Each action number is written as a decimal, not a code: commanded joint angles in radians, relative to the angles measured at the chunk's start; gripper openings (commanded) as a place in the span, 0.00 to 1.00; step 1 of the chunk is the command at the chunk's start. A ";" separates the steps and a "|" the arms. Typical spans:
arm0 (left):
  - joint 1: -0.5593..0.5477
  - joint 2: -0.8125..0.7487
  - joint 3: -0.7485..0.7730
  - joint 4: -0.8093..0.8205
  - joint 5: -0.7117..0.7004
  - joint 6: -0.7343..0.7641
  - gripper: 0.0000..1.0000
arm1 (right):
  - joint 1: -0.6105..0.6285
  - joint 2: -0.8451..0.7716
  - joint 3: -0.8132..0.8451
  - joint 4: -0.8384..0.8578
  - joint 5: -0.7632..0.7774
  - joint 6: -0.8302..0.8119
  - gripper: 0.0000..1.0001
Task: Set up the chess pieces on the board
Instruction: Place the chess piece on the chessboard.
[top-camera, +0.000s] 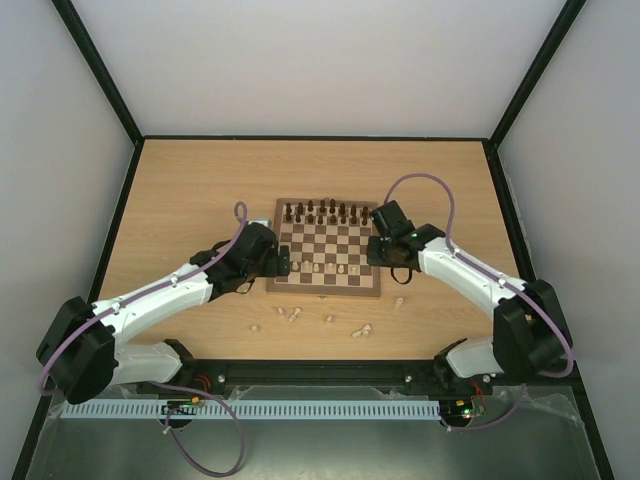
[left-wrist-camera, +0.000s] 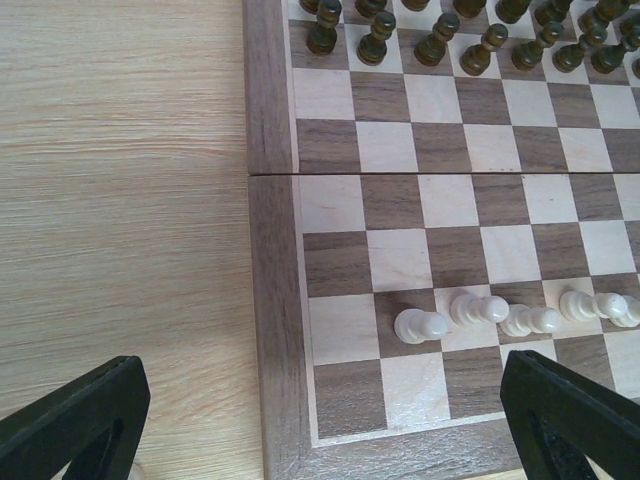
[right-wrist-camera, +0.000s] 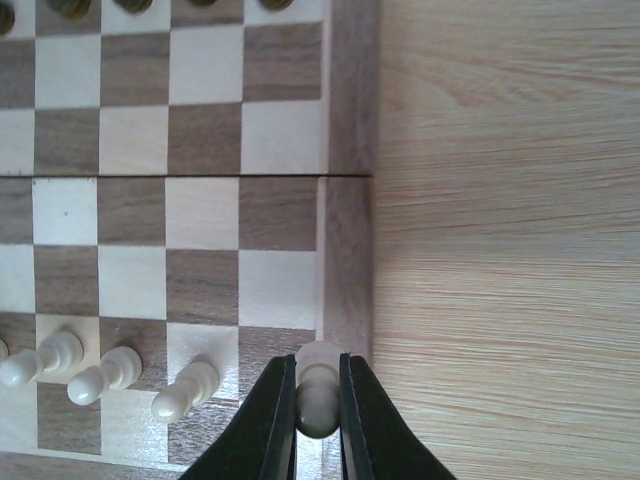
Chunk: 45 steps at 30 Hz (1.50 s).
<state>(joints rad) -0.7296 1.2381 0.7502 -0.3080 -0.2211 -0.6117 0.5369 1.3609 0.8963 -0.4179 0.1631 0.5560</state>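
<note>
Wooden table (right-wrist-camera: 500, 250), board (right-wrist-camera: 346, 250), right fingers (right-wrist-camera: 272, 425) gripping pawn (right-wrist-camera: 318, 400)

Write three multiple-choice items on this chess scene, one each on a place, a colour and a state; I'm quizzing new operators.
1. Where on the board do the dark pieces stand?
A. Near rows
B. Far rows
C. Middle rows
2. What colour is the pawn in the right gripper?
A. Dark brown
B. Red
C. Pale cream
3. How is the left gripper?
A. Open
B. Shut on a pawn
C. Shut, empty
Answers:
1 B: they line the far edge in the top view.
2 C: the pinched pawn is cream.
3 A: it stands wide open, holding nothing.
</note>
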 joint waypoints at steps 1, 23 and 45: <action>0.006 -0.009 0.010 -0.031 -0.038 -0.017 0.99 | 0.028 0.056 0.038 -0.059 -0.022 -0.040 0.04; 0.007 -0.032 0.001 -0.067 -0.080 -0.046 0.99 | 0.080 0.176 0.043 -0.010 -0.068 -0.054 0.08; 0.019 0.001 -0.012 -0.135 -0.116 -0.140 0.99 | 0.081 0.095 0.057 -0.033 -0.065 -0.078 0.32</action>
<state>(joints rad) -0.7166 1.2263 0.7502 -0.3817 -0.2966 -0.6907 0.6102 1.5196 0.9268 -0.3996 0.1043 0.4938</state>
